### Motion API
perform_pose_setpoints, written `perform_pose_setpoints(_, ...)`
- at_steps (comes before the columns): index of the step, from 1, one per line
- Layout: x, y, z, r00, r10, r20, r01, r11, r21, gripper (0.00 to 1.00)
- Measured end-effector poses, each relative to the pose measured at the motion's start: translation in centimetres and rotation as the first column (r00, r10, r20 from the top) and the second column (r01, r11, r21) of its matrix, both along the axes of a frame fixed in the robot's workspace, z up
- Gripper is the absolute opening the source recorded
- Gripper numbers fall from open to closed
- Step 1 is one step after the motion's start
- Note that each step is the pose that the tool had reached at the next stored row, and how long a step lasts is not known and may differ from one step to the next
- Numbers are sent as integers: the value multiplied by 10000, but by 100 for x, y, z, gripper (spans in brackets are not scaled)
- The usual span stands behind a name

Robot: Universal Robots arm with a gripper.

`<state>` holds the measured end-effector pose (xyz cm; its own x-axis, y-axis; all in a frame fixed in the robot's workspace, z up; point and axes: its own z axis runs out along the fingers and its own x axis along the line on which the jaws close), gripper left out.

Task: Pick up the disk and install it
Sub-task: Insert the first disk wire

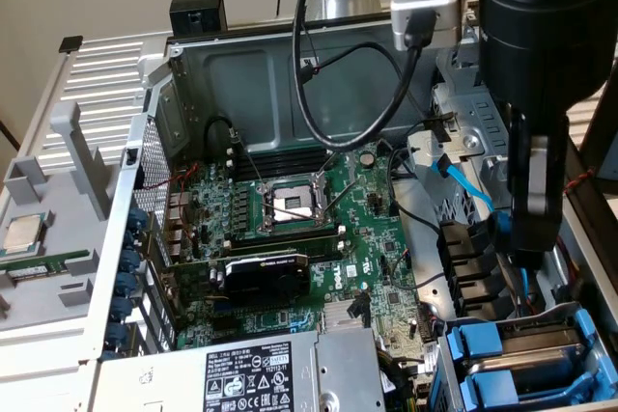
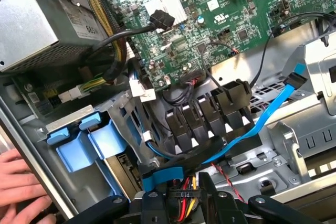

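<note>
Hand (image 1: 526,256) points downward inside computer case (image 1: 251,74).

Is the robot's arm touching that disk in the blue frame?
Apart. The exterior view shows the arm ending above the disk, with cables visible in the gap between them.

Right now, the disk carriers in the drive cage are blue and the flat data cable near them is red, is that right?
Not quite. The flat data cable is blue, not red, as the wrist view shows. The disk carriers in the drive cage are blue, as you said.
</note>
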<state>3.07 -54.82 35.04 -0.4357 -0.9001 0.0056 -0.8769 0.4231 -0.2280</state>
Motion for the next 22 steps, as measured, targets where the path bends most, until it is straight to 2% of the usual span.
perform_pose_setpoints(2,-14,1,0,10000,-7,96,8,10000,-81,35)
perform_pose_setpoints(4,-42,2,-1,9999,-22,131,24,9999,-122,35)
perform_pose_setpoints(8,-80,3,-1,9998,-82,195,85,9998,-157,35)
perform_pose_setpoints(10,-80,3,0,9996,-122,243,128,9997,-228,35)
perform_pose_setpoints(13,-81,3,-8,9993,-229,286,237,9993,-295,35)
perform_pose_setpoints(16,-80,3,-12,9990,-338,304,348,9988,-339,35)
perform_pose_setpoints(22,-51,21,-33,9984,-463,311,474,9982,-358,35)
